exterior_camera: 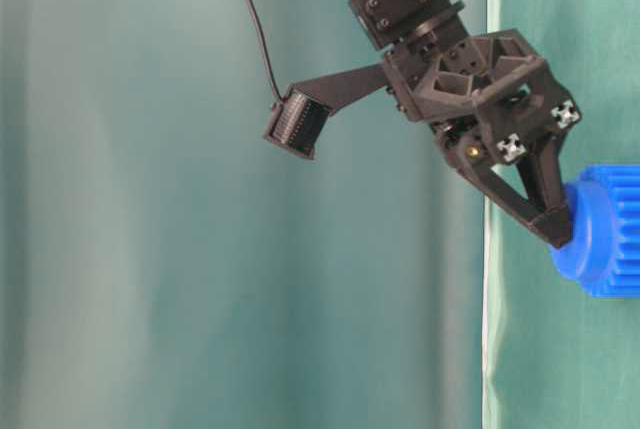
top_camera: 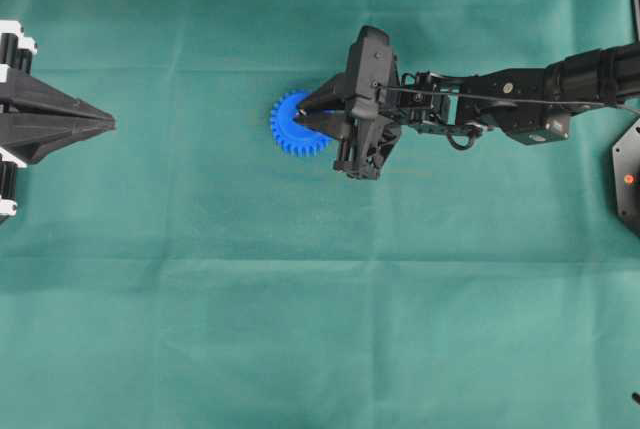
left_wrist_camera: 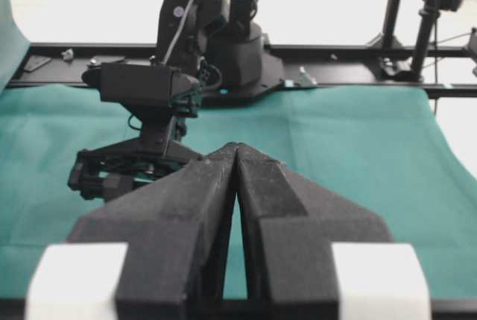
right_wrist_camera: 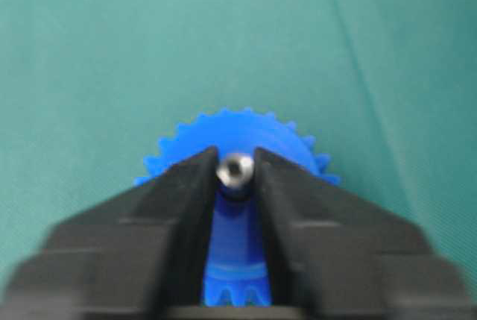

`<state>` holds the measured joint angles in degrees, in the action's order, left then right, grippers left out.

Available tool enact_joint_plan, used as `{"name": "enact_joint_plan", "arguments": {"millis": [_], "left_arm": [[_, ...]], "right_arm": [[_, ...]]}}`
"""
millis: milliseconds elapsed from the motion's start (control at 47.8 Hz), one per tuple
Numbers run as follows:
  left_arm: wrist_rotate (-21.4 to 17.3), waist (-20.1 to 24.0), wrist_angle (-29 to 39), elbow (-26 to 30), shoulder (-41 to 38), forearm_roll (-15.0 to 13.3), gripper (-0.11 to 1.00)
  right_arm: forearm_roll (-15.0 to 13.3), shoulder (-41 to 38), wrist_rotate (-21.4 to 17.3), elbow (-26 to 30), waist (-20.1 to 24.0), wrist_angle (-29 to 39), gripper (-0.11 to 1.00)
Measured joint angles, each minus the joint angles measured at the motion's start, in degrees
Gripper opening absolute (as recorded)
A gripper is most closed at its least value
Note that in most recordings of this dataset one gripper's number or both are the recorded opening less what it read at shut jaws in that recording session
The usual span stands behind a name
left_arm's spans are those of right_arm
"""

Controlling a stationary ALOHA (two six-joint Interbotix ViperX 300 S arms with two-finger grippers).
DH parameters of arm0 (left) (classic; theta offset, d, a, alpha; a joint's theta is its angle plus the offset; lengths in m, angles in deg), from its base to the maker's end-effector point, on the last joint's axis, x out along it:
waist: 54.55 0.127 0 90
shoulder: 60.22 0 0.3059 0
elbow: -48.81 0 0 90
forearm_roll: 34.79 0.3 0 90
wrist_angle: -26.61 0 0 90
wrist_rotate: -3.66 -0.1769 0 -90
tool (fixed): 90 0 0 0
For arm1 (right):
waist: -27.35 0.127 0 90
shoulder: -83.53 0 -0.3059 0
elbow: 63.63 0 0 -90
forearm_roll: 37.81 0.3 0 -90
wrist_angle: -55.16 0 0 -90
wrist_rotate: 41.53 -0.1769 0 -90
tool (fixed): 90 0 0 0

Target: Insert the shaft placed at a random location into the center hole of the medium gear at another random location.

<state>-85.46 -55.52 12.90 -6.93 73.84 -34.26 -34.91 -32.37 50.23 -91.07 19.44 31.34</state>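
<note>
Green cloth covers the tabletop (top_camera: 200, 329); on it lies the blue gear (top_camera: 290, 129). Over its hub the right pincer (right_wrist_camera: 235, 174) clamps the pin (right_wrist_camera: 235, 169), which should go straight down, kept plumb. The left pincer (top_camera: 105, 124), far from the gear, is clenched empty.

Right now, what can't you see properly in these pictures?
- The center hole: hidden in every view; in the right wrist view the shaft and the right claw cover it.
- How deep the shaft sits: not visible.
- The medium gear: half covered by that claw overhead; cut off by the table-level view's right edge.
- The shaft overhead: too small, hidden by the claw.
- The left claw: its base is cropped.
</note>
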Motion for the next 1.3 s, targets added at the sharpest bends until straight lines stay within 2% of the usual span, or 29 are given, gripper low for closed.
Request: {"name": "enact_joint_plan", "arguments": {"millis": [126, 188, 293, 837, 1297], "left_arm": [[0.0, 0.0, 0.0, 0.0, 0.0, 0.1, 0.0], [0.0, 0.0, 0.0, 0.0, 0.0, 0.1, 0.0], [0.0, 0.0, 0.0, 0.0, 0.0, 0.0, 0.0], [0.0, 0.0, 0.0, 0.0, 0.0, 0.1, 0.0], [0.0, 0.0, 0.0, 0.0, -0.1, 0.0, 0.0]], "right_arm": [[0.1, 0.1, 0.0, 0.0, 0.4, 0.0, 0.83], [0.1, 0.3, 0.0, 0.0, 0.4, 0.1, 0.91], [0.0, 1.1, 0.0, 0.0, 0.4, 0.8, 0.84], [-0.1, 14.3, 0.0, -0.1, 0.7, 6.9, 0.85], [-0.1, 17.1, 0.0, -3.0, 1.2, 7.3, 0.85]]}}
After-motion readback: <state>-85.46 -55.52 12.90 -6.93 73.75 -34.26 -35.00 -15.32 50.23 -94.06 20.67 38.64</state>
